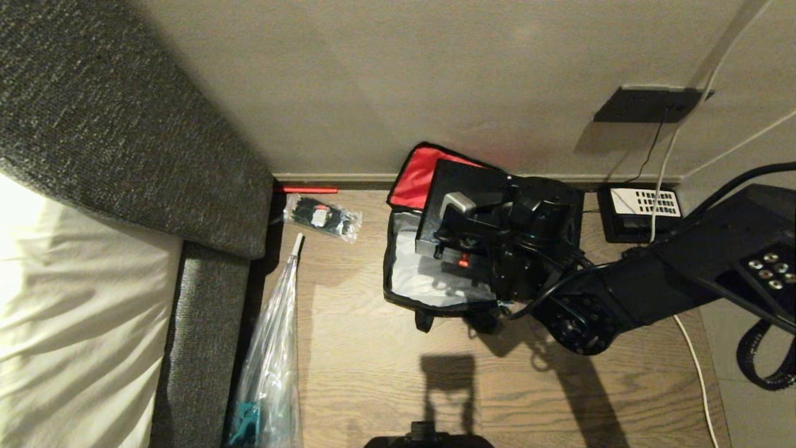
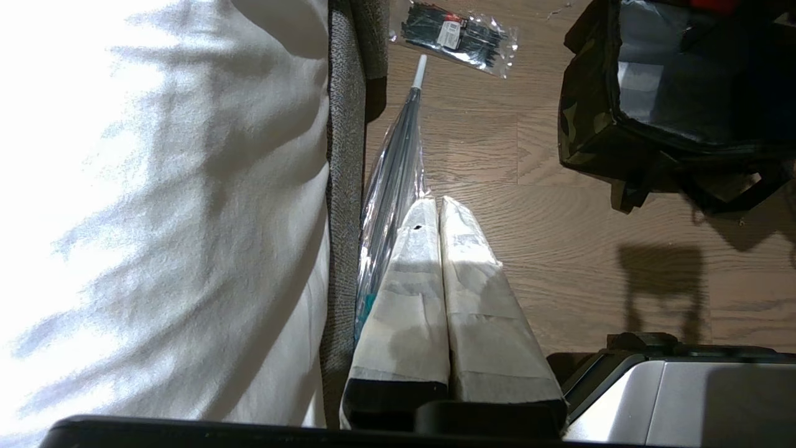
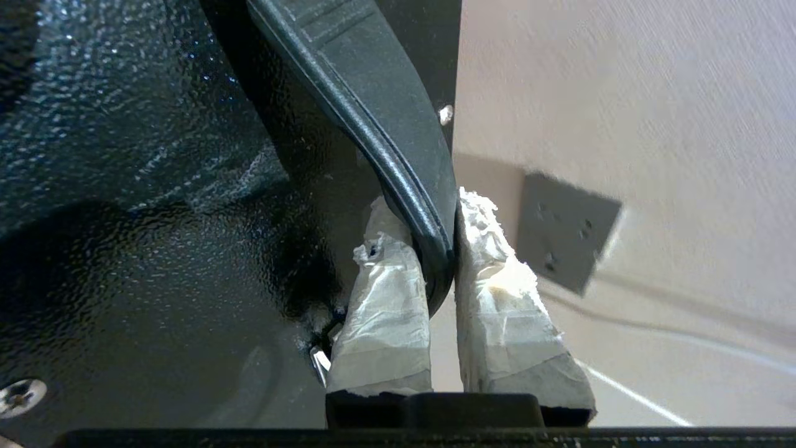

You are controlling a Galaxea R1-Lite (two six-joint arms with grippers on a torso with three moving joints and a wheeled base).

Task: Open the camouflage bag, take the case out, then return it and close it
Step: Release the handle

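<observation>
Black and glossy, the case [image 1: 463, 208] hangs above the open camouflage bag [image 1: 429, 283], which sits on the wooden floor [image 1: 373, 348] against the wall, its red-lined lid [image 1: 418, 177] thrown back. The right hand [image 3: 443, 246] pinches the case's handle [image 3: 379, 118] between its taped fingers [image 3: 388, 298], and the hard shell fills most of the right wrist view. The left hand [image 2: 438, 214] rests parked beside the sofa [image 2: 342, 186], fingers pressed together on nothing.

From these views alone I cannot tell whether the case is on its way out or going back in. Either way, doing this well seems to call for a firm pinch on the handle, since the grip is narrow and the case could swing or twist around it. Moving it straight and slowly should keep its corners from snagging the bag's soft rim, and keeping well clear of the telephone [image 1: 640, 211] and its cable [image 1: 662, 168] avoids tangling.
</observation>
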